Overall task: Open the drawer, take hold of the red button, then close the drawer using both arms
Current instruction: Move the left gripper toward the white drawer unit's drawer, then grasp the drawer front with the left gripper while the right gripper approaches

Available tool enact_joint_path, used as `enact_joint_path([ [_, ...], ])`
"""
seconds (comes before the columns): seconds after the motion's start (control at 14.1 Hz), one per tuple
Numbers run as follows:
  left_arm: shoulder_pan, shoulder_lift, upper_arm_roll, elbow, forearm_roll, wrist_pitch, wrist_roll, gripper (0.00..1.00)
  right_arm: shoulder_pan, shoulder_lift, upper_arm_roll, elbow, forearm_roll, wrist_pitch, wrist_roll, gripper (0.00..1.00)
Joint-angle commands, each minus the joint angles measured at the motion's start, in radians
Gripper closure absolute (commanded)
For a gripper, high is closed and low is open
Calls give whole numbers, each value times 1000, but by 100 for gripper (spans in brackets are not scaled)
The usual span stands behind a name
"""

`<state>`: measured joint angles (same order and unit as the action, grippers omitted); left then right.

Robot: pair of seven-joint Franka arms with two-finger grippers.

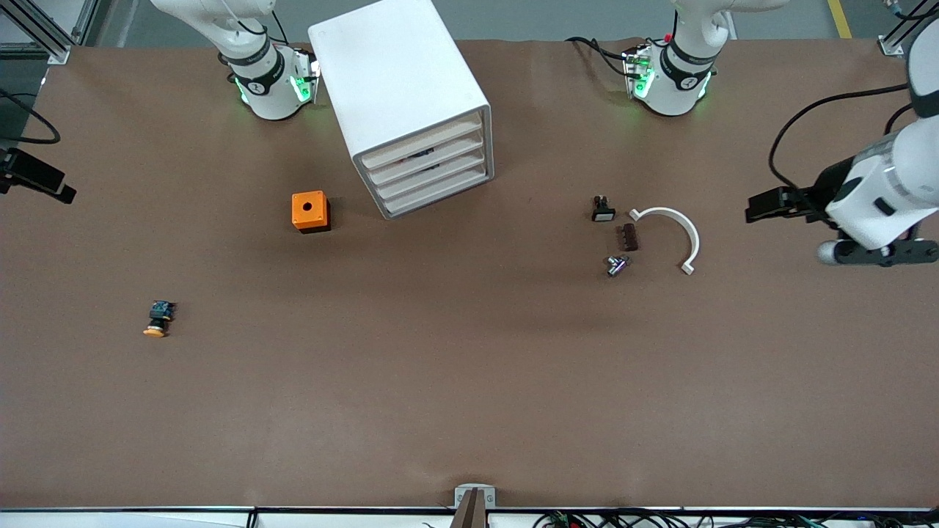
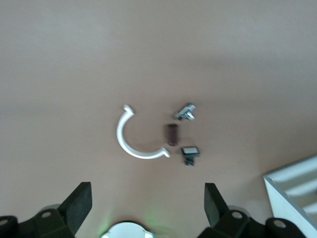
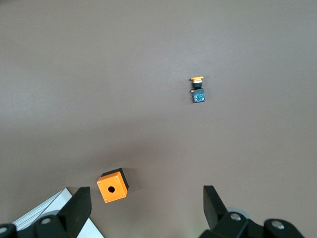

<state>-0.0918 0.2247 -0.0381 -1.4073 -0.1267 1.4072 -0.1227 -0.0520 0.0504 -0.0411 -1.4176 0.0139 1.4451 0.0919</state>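
Presently | step: opening, drawer (image 1: 424,149) shut | left gripper (image 2: 148,196) 3 o'clock, right gripper (image 3: 146,198) 9 o'clock, jaws wide, empty | next: reach cabinet (image 1: 396,81) at 12 o'clock — hook a front strip.

Front camera overlooks the table (image 1: 469,381) (wrist cameras look straight down).

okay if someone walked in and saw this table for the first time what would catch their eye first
Probably the boxy white cabinet, standing near the arm bases with all four drawers shut. Next, the bright orange cube with a hole, beside the cabinet toward the right arm's end, and the white curved piece among small parts toward the left arm's end. The left gripper hangs open over those parts; the right gripper is open above the orange cube.
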Motion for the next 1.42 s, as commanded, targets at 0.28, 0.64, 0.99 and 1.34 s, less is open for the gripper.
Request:
enact_joint_path([
  [0.28, -8, 96, -124, -44, -87, -42, 141, 0, 4, 14, -2, 28, 3, -11, 17, 0],
  [0.64, -8, 209, -212, -56, -312, -44, 207, 0, 4, 14, -2, 28, 3, -11, 19, 0],
  [0.99, -19, 318, -289, -80, -444, 44, 222, 0, 4, 16, -2, 28, 5, -11, 20, 0],
  [1.34, -89, 344, -313, -231, -566, 237, 360, 0, 27, 25, -2, 26, 3, -8, 22, 0],
])
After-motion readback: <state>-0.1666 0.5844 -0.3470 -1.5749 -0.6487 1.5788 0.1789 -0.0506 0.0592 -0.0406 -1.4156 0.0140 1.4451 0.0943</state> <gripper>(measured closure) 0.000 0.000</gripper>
